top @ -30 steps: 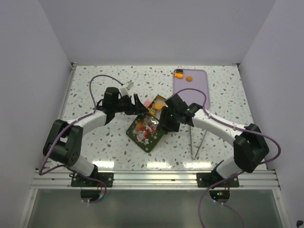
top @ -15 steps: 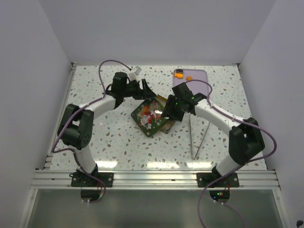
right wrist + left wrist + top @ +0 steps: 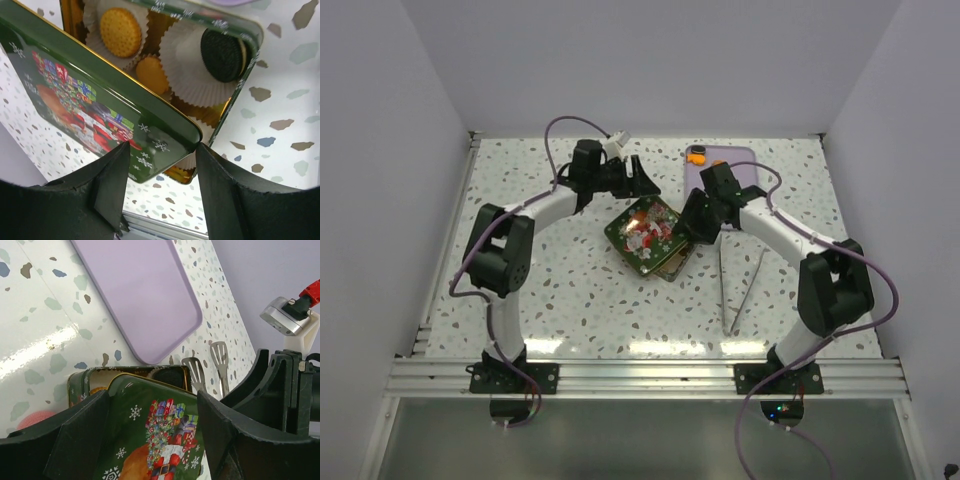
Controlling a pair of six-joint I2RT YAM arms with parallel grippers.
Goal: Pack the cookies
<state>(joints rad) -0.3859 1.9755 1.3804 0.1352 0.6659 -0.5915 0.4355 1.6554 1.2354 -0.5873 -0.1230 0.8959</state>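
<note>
The cookies lie in white paper cups inside the open green tin base (image 3: 245,30): a yellow-orange one (image 3: 120,31), a smaller orange one (image 3: 152,75) and a black one (image 3: 222,47). A pink cookie (image 3: 32,420) lies on the table beside the base. Two orange cookies and a black one sit on the purple tray (image 3: 730,180). The green Christmas lid (image 3: 645,232) hangs tilted over the base, partly hiding it. My left gripper (image 3: 638,188) holds the lid's far edge, the lid (image 3: 150,440) filling the gap between its fingers. My right gripper (image 3: 688,228) grips a lid corner (image 3: 150,130).
Metal tongs (image 3: 740,290) lie on the table right of the tin; their tips show in the left wrist view (image 3: 200,372). The purple tray lies flat near the back, just right of centre. White walls close in the table on three sides.
Both grippers have moved away from the bases toward the back right, carrying the lid with them. The lid now sits over the tin base, covering most of it.
</note>
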